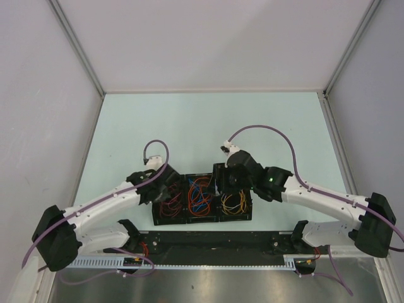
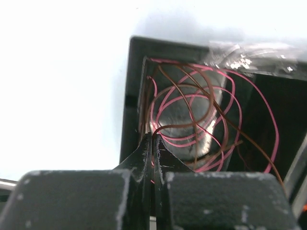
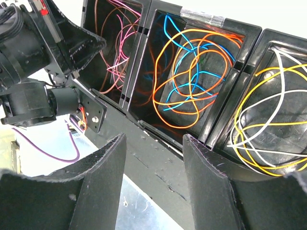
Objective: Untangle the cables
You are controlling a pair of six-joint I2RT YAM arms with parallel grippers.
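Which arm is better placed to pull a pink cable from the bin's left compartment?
Left. Its end effector is shut at the left compartment wall, pink cables looping at its tips. The right end effector hangs open nearer the middle compartment.

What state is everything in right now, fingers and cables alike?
Left fingers, shut at the left bin's corner.
Right fingers, open, holding nothing.
Pink and brown cables, tangled in left bin.
Orange and blue cables, tangled in middle bin.
Yellow and white cables, tangled in right bin.
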